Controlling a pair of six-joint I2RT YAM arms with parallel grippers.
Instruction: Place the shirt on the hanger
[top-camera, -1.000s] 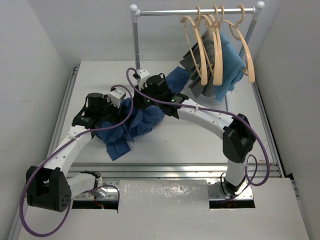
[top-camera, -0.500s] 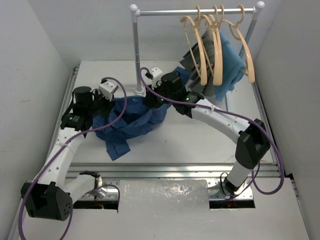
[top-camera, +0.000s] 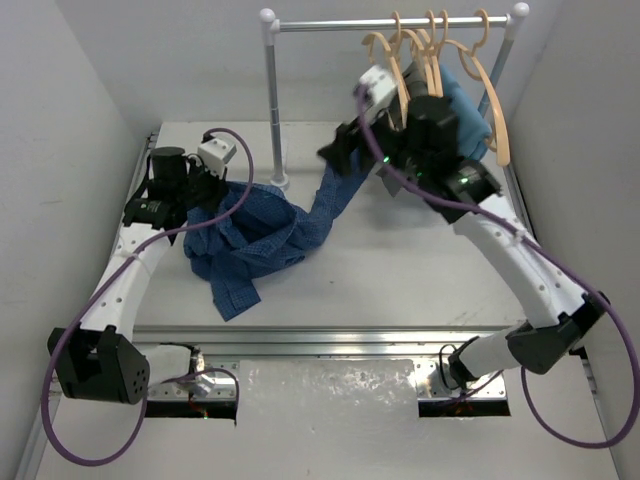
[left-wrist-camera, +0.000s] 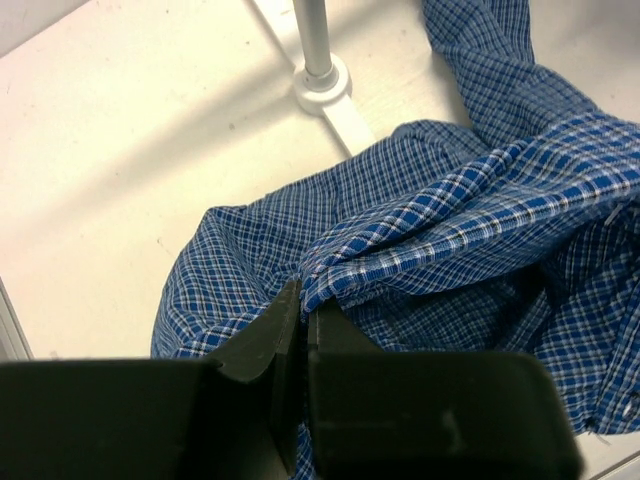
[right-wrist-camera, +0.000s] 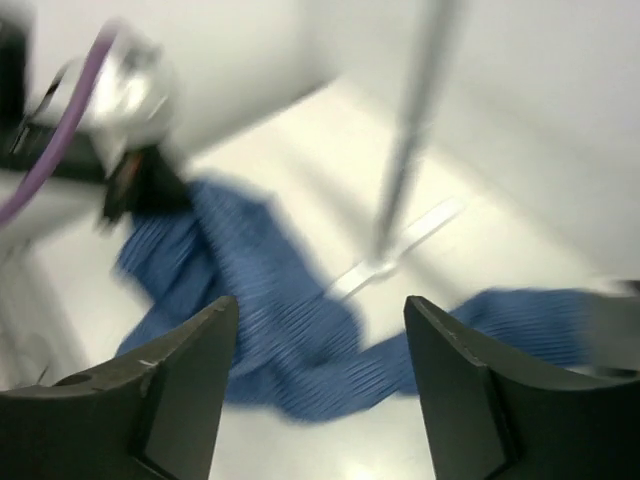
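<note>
The dark blue checked shirt (top-camera: 262, 232) lies bunched on the table, with one sleeve running back right toward the rail. My left gripper (top-camera: 205, 192) is at the shirt's left side. In the left wrist view the left gripper (left-wrist-camera: 303, 300) is shut on a folded edge of the shirt (left-wrist-camera: 470, 210). My right gripper (top-camera: 338, 152) hangs raised in front of the rail, above that sleeve. The blurred right wrist view shows the right gripper (right-wrist-camera: 320, 302) open and empty, with the shirt (right-wrist-camera: 270, 330) well below. Pale tan hangers (top-camera: 400, 100) hang on the rail.
The rail's upright pole (top-camera: 273, 100) stands on its foot (left-wrist-camera: 322, 85) just behind the shirt. A light blue garment (top-camera: 462, 120) and a grey pleated garment (top-camera: 395, 180) hang under the hangers at the back right. White walls close in on both sides.
My right gripper opened, let go of the shirt and rose toward the hangers. My left gripper shut on the shirt's edge and drew it left and back.
</note>
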